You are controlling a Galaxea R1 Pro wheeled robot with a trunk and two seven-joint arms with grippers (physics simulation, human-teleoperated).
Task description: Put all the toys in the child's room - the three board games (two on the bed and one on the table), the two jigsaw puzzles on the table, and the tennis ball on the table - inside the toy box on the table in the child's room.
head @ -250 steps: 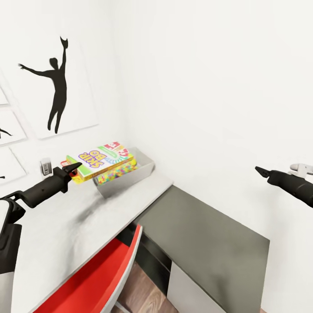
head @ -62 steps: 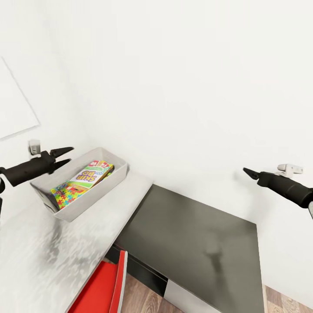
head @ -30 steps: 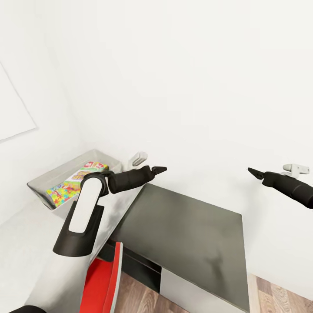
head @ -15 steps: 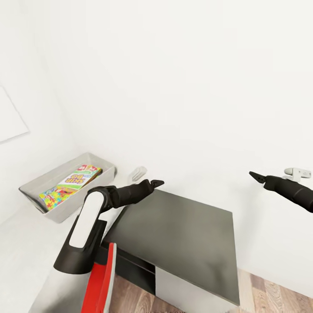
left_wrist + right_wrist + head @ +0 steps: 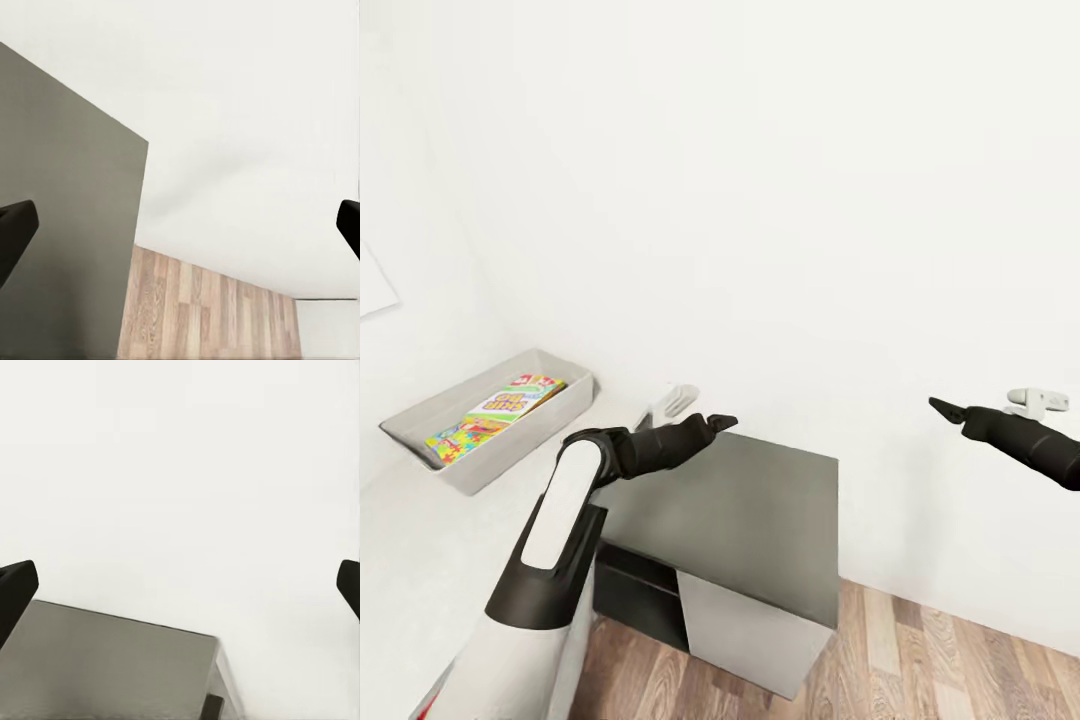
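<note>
Both tools gape empty, left tool [image 5: 722,421] well right of the toy box [image 5: 420,466].

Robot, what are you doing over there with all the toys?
Nothing is being held right now. The shallow light-grey toy box sits on the pale-grey table with the white, green and red SKIP BO game box and a bright multicoloured jigsaw puzzle inside. The left gripper hangs empty over the lower dark grey corner section, fingers spread wide in its wrist view. The right gripper hangs empty near the white wall.
</note>
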